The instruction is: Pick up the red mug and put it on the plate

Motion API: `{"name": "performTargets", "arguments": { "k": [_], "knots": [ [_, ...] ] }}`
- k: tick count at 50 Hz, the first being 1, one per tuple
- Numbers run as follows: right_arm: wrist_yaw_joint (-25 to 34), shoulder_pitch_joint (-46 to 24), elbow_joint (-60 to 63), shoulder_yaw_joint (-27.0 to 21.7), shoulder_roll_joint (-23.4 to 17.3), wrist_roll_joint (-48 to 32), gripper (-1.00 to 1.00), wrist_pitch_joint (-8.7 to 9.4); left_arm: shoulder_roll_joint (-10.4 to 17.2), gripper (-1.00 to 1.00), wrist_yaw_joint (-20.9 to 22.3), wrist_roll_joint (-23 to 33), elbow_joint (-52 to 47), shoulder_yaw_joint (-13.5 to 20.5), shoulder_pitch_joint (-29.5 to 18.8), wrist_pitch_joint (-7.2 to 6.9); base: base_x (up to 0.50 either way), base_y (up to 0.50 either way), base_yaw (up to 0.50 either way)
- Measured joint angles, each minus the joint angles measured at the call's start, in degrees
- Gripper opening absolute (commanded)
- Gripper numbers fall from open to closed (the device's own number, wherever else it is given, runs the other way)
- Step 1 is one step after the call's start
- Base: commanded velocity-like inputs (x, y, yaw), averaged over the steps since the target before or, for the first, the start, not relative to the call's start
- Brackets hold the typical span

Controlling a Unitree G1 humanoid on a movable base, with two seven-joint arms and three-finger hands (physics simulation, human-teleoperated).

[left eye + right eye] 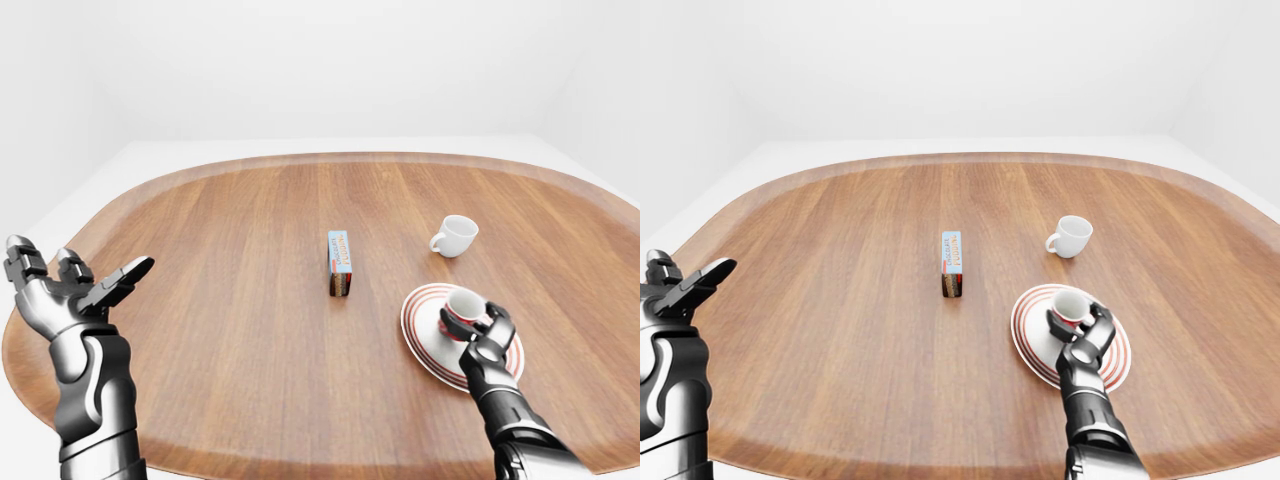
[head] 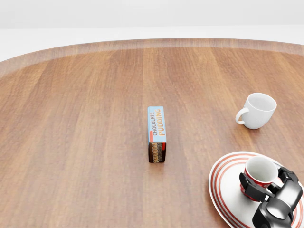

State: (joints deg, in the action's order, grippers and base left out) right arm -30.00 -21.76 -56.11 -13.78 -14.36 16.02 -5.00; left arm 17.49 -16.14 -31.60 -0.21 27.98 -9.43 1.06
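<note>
The red mug (image 2: 260, 173), red outside and white inside, stands upright on the white plate with red rings (image 2: 227, 190) at the lower right of the head view. My right hand (image 2: 268, 181) reaches up from the bottom edge, and its dark fingers (image 2: 248, 184) close round the mug's sides. My left hand (image 1: 75, 285) is open and empty, raised over the table's left edge in the left-eye view, far from the mug.
A white mug (image 2: 259, 110) stands above the plate in the head view. A blue chocolate pudding box (image 2: 157, 134) lies on its side at the middle of the oval wooden table (image 1: 250, 220). The table's raised rim runs round its edge.
</note>
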Motion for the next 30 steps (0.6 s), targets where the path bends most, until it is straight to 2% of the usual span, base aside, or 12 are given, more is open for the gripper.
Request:
{"name": "performTargets", "arguments": {
  "k": [3, 5, 6, 9, 30],
  "knots": [
    [0.0, -0.02, -0.08, 0.04, -0.01, -0.11, -0.07, 0.0, -0.01, 1.0, -0.01, 0.01, -0.05, 0.03, 0.01, -0.04, 0.0, 0.0, 0.0],
    [0.0, -0.01, -0.05, 0.06, -0.01, -0.2, 0.05, 0.0, -0.02, 1.0, -0.02, 0.01, -0.06, 0.04, 0.01, -0.04, 0.0, 0.0, 0.0],
    [0.01, 0.0, -0.01, 0.08, -0.01, -0.22, 0.44, 0.0, -0.02, 1.0, -0.02, 0.02, -0.06, 0.05, 0.0, -0.04, 0.0, 0.0, 0.0],
    [0.0, -0.04, 0.12, 0.16, 0.0, -0.25, 1.0, 0.0, -0.02, 1.0, -0.02, 0.03, -0.04, 0.06, 0.0, -0.02, 0.0, 0.0, 0.0],
    [0.0, 2.53, 6.98, -0.22, 0.28, 0.0, 1.0, 0.27, 0.05, 1.0, -0.01, 0.0, 0.23, 0.1, -0.06, 0.22, 0.0, 0.0, 0.0]
  ]
}}
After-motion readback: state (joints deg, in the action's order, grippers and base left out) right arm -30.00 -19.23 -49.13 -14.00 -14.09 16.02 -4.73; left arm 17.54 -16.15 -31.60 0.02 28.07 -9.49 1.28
